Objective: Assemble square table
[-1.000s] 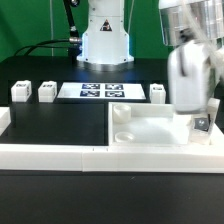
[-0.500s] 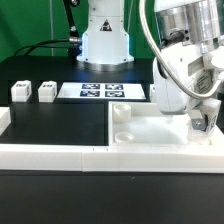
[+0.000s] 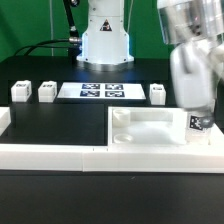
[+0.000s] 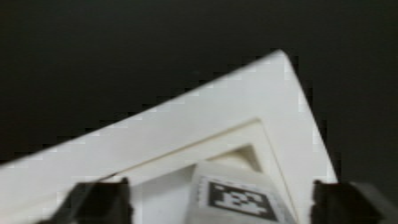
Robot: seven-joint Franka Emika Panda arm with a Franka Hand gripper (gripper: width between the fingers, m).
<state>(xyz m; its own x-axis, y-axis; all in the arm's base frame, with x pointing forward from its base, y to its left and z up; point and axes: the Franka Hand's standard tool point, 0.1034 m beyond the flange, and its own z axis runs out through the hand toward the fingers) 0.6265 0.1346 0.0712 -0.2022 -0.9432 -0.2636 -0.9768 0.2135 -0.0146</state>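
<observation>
Right, biggest first: arm point(image 3: 190, 65) hangs over the tabletop point(image 3: 150, 128) on the exterior view's right. The tabletop lies flat, rim up, and seems butted into the corner of the border wall point(image 3: 50, 150). The marker board point(image 3: 103, 91) sits behind the tabletop, well apart from it. Three legs stand loose behind the tabletop: one point(image 3: 158, 93) just beyond its back edge and two point(image 3: 20, 92) point(image 3: 47, 92) far off toward the exterior view's left. A fourth leg point(image 3: 197, 124) is at the tabletop's edge on the exterior view's right, tag facing the camera. Gripper point(image 4: 222, 202) straddles that leg, spread wide: the wrist view shows both fingers point(image 4: 98, 200) with a clear gap to the leg on each side, so I read it as gripping nothing. My take: we're on the first leg, at the socket-fitting step, with no leg visibly mounted. I can't tell whether this one is seated in a socket or only standing there. Next move needs the jaws centred and squeezed onto the leg, leg kept upright over the socket, then turned in without dragging the tabletop off the wall.
</observation>
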